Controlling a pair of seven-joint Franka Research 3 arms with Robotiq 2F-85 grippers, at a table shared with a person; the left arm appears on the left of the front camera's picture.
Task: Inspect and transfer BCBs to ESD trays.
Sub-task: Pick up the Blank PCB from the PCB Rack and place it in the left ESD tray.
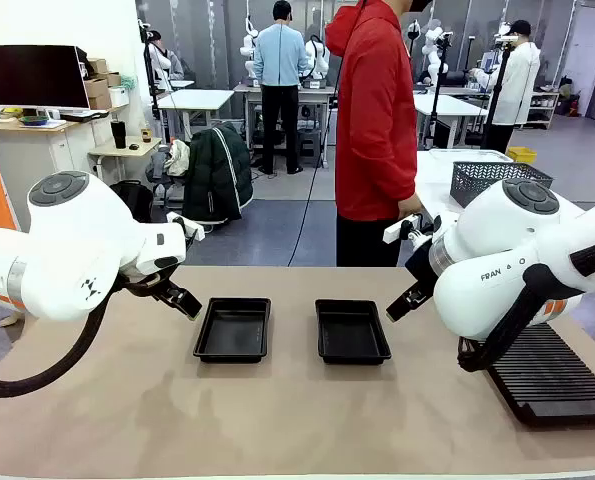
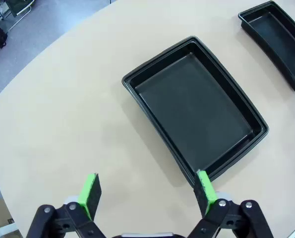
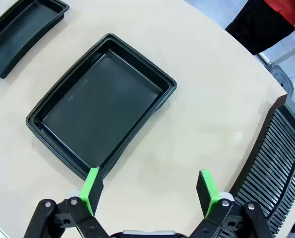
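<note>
Two empty black ESD trays lie side by side mid-table, the left tray (image 1: 233,330) and the right tray (image 1: 351,332). No BCBs are in view. My left gripper (image 1: 180,298) hovers just left of the left tray (image 2: 197,106), open, with nothing between its green pads; the other tray (image 2: 278,37) lies beyond. My right gripper (image 1: 404,299) hangs just right of the right tray (image 3: 100,106), also open and empty, with the left tray (image 3: 23,29) at the top corner of its wrist view.
A long black ribbed rack (image 1: 552,375) lies at the table's right edge, close under my right arm (image 3: 271,163). A person in a red top (image 1: 377,120) stands at the far side. A grey mesh basket (image 1: 497,180) sits on a white table behind.
</note>
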